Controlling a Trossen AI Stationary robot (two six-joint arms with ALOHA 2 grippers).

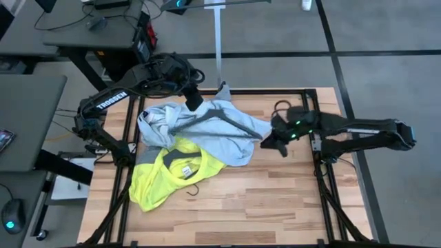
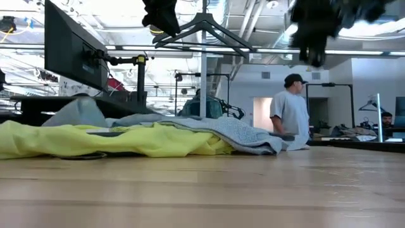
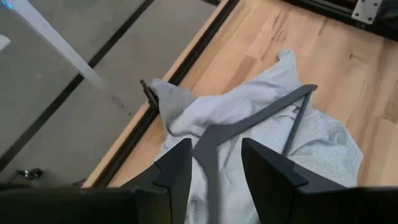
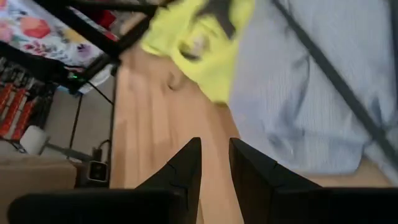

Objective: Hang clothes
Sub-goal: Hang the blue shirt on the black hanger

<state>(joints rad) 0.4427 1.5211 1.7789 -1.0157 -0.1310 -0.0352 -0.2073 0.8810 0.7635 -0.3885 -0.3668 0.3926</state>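
Note:
A pile of clothes lies on the wooden table: a neon-yellow T-shirt (image 1: 172, 172) at the near side, a grey T-shirt (image 1: 153, 125) at the left, and a pale light-blue shirt (image 1: 224, 138) spread to the right. My left gripper (image 1: 194, 100) is above the far edge of the pile, part open over a dark hanger (image 2: 202, 28) that lies on the clothes. My right gripper (image 1: 277, 142) hovers off the table beside the blue shirt's right edge (image 4: 298, 143). Its fingers stand a narrow gap apart with nothing between them. My left gripper has nothing between its two fingers. The fingers point down and slant toward the table. The hanger lies on the blue shirt (image 3: 261, 118).
A grey upright pole (image 1: 218, 41) stands beyond the table's far edge, behind the pile. The near right part of the table (image 1: 275, 207) is bare wood. A black frame rail (image 1: 324, 165) runs along the right side. A person (image 2: 291, 111) stands in the room behind.

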